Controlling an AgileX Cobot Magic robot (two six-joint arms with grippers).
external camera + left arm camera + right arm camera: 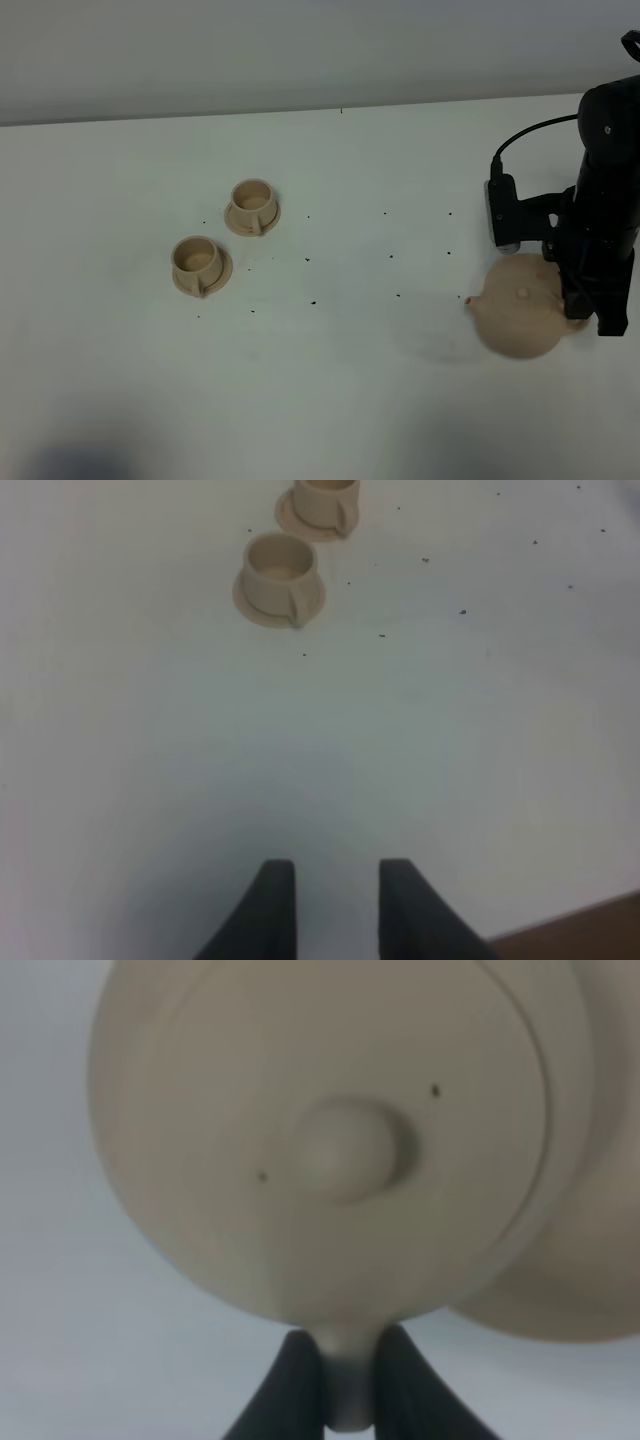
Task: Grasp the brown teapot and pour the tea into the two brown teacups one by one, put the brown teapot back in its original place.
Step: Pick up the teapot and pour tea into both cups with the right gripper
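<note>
Right hand (348, 1355): closed narrow on the loop handle of the pale tan, round clay teapot (330, 1140), with one dark finger (287, 1400) on each side of the handle.
Teapot: at the right side of the white table (350, 400), lid knob up, short spout pointing toward the cups' side. A flat round tan plate (590, 1280) shows partly from under it.
Left hand (335, 880): fingers apart, holding and touching nothing, over bare table.
Teacups: two small tan cylindrical teacups on saucers, the nearer (197, 262) and the farther (252, 203) close together, well apart from the teapot.
</note>
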